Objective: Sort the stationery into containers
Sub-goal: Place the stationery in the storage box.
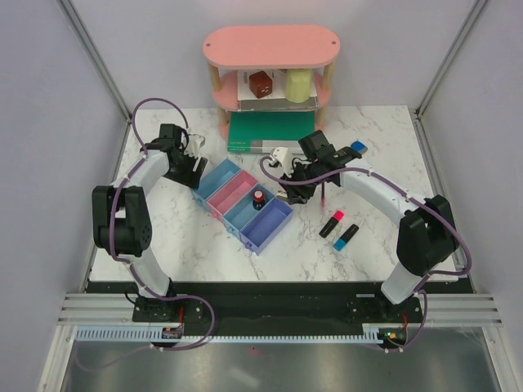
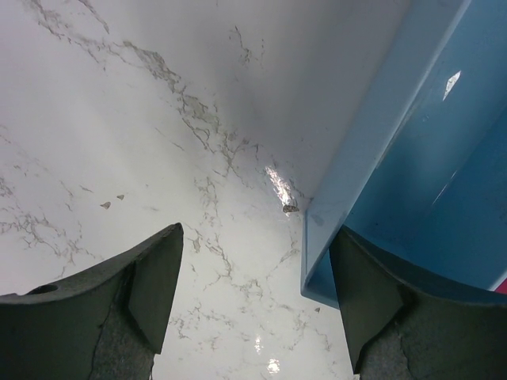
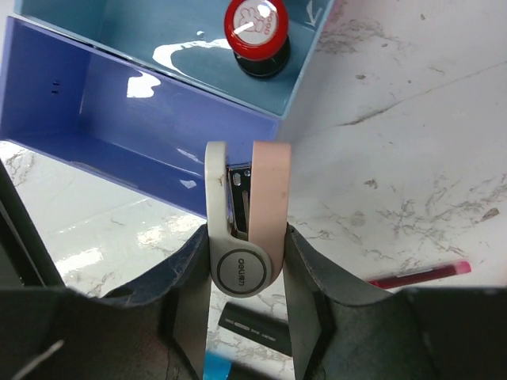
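we count one sorted: the round stamp [image 3: 255, 32] in the blue bin [image 3: 119, 24]. our right gripper [image 3: 247, 237] clamps the small stapler [image 3: 265, 182] mid-frame by the purple bin [image 3: 119, 111]; left gripper [image 2: 253, 269] gapes empty. pink highlighter [image 1: 331, 224], blue highlighter [image 1: 346, 237] and red pen [image 3: 420, 275] lie loose, right of centre.

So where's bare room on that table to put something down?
Bare marble: the near strip before the bins, and the far right corner. Crowded: between bins and highlighters, where the right pincer holds a stapler, and around the green book.
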